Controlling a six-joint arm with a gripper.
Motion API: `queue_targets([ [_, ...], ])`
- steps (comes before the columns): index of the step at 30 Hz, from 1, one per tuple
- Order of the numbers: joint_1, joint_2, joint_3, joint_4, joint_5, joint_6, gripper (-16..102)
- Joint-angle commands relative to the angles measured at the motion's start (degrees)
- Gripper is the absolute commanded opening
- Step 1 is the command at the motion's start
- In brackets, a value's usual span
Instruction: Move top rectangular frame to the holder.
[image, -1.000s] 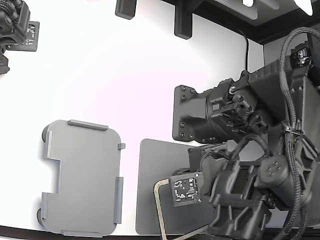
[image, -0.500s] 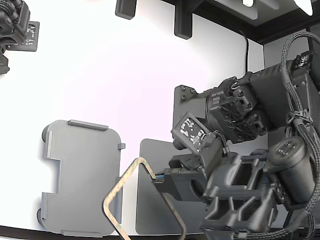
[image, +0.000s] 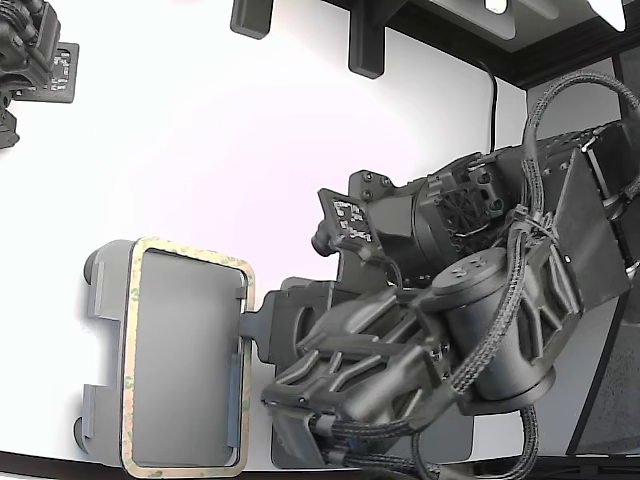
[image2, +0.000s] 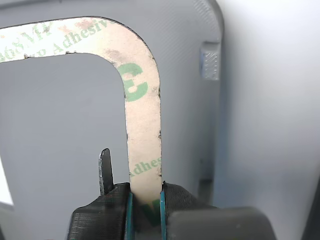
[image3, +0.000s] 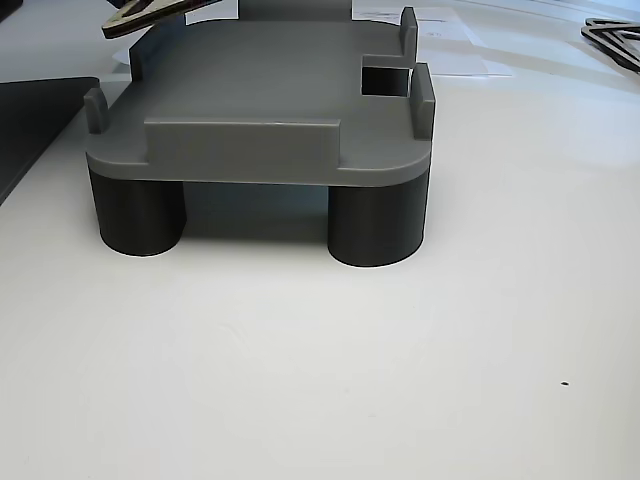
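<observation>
The top rectangular frame (image: 190, 250), beige-tan with green mottling, is spread over the light grey holder (image: 185, 360) at the exterior view's lower left. My gripper (image: 248, 335) is shut on the middle of the frame's right long side. In the wrist view the fingers (image2: 115, 210) pinch the tan strip (image2: 142, 140), which has green lettering, over the holder's grey floor (image2: 60, 125) beside an edge tab (image2: 210, 60). In the other view the holder (image3: 260, 100) stands on dark round feet. An edge of the frame (image3: 150, 15) shows tilted just above the holder's far side.
A darker grey flat mat (image: 283, 448) lies right of the holder, mostly under my arm (image: 480, 330). A second arm (image: 30, 50) sits at the top left corner. Black brackets (image: 365, 40) stand at the table's far edge. A dark flat piece (image3: 612, 35) lies far right in the other view.
My gripper has carried the frame from over the dark mat leftward. The frame has turned from tilted on edge to flat over the holder. The arm has stretched out to the left.
</observation>
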Motion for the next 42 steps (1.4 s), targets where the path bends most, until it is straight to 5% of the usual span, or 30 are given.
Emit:
queue_targets([
  [1,-0.97,-0.44,-2.99,0.62,-0.53,0.26,-11],
  [42,-3.16,-3.69,-1.23,0.62,-2.72,-2.20,-11],
])
